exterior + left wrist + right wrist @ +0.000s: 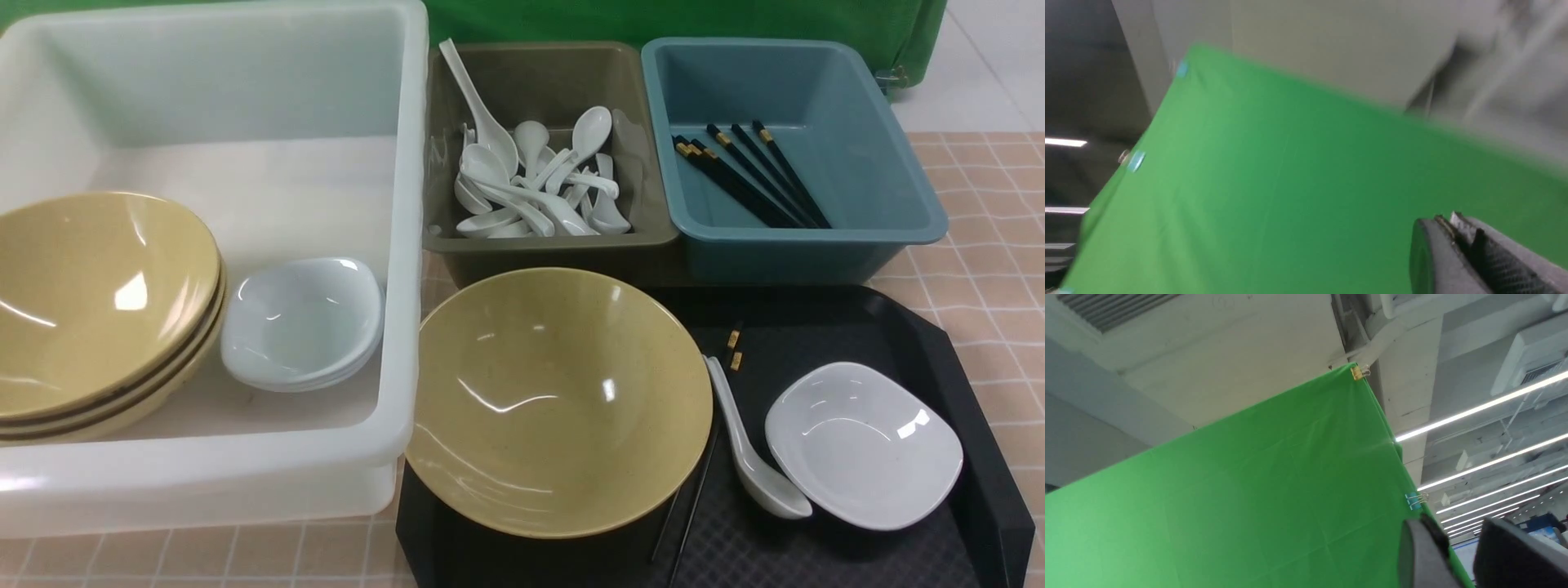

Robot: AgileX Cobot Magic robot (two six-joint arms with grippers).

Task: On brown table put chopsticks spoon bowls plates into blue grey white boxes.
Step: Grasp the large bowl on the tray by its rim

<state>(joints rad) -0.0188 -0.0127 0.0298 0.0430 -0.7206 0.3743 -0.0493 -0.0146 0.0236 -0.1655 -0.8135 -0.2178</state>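
A mustard-tan bowl (555, 400) sits on the black tray, with a white spoon (755, 465) and a white plate (865, 445) to its right. Black chopsticks (734, 336) lie between bowl and spoon, partly under the bowl's rim. Stacked bowls (98, 310) and stacked plates (302, 322) rest in the white box (404, 245). The grey box (555, 249) holds several spoons (539, 188), and the blue box (816, 245) holds chopsticks (751, 175). Neither arm shows in the front view. My left gripper (1447, 218) is shut and empty, my right gripper (1457, 528) open and empty; both face a green backdrop.
The black tray (980, 506) lies at the near right on the brown tiled table (980, 245). The three boxes stand side by side behind and left of it. A green backdrop (653, 20) hangs behind the boxes.
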